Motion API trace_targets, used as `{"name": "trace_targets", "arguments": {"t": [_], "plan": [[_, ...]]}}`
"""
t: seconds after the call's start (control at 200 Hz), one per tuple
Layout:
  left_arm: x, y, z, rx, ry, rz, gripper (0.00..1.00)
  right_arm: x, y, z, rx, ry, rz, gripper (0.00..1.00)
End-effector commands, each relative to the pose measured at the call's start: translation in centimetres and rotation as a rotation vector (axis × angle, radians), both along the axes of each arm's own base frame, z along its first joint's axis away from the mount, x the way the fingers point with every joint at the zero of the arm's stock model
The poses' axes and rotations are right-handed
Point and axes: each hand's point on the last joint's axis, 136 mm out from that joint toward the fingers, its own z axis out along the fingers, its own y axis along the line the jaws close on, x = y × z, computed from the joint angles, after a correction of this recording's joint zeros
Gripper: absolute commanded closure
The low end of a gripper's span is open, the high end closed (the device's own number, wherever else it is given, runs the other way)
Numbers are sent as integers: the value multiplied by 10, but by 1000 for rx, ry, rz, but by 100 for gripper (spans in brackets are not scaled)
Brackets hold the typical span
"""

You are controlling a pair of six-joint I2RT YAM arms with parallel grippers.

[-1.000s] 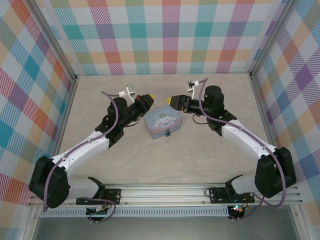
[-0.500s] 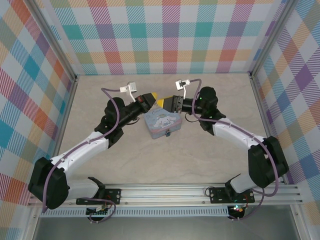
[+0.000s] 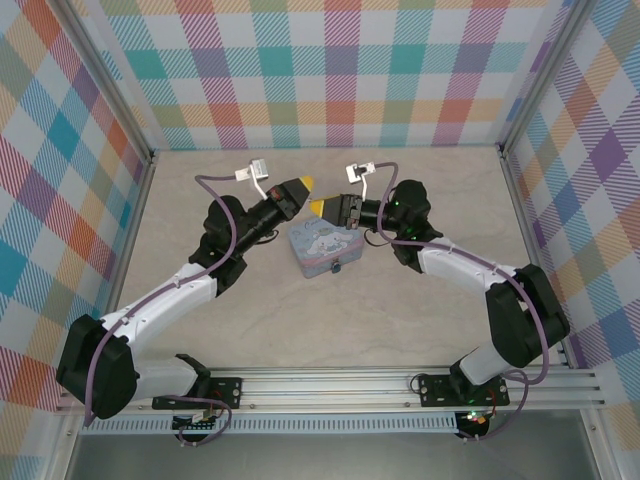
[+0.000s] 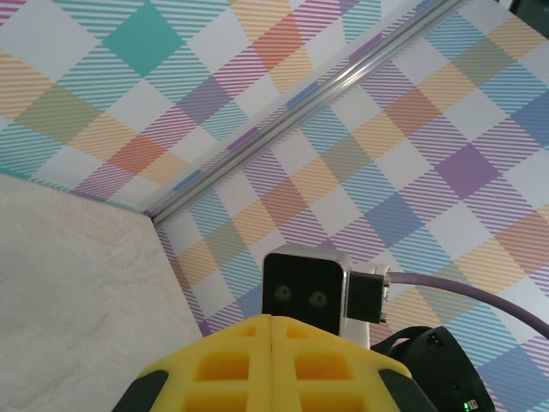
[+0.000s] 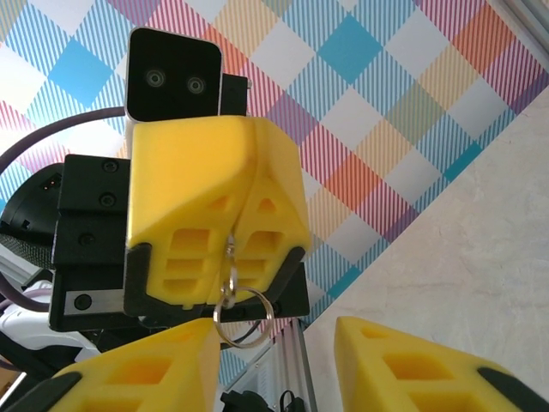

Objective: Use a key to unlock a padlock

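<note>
The left gripper (image 5: 237, 202) was clamped shut on the key (image 5: 230, 257); the right gripper (image 5: 274, 373) stood part open, empty, facing it

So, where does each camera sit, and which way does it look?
Top: above, behind the arms, looking down at table and tin box; both arms show.
Left wrist: faces the right arm's camera and wall; its shut left pincer shows.
Right wrist: faces the left pincer holding a key ring; its open right pincer shows.
Shared: both wrist views show the left pincer.

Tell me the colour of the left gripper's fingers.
Yellow fingers, best in the right wrist view.
</note>
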Motion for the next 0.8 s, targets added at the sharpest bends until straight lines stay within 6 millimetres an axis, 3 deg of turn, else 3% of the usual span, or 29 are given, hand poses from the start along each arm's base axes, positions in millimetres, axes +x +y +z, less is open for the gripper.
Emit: {"name": "trace_targets", "arguments": {"t": [0.0, 0.22, 0.525, 0.795], "plan": [[-5, -1, 17, -47, -53, -17, 100, -2, 3, 14, 35, -48, 12, 64], [-6, -2, 17, -43, -57, -27, 100, -3, 2, 21, 44, -57, 14, 65], [-5, -3, 11, -37, -41, -25, 100, -7, 2, 32, 57, -88, 25, 55], [-5, -4, 9, -37, -38, -29, 100, -5, 2, 37, 66, -95, 19, 59]]}}
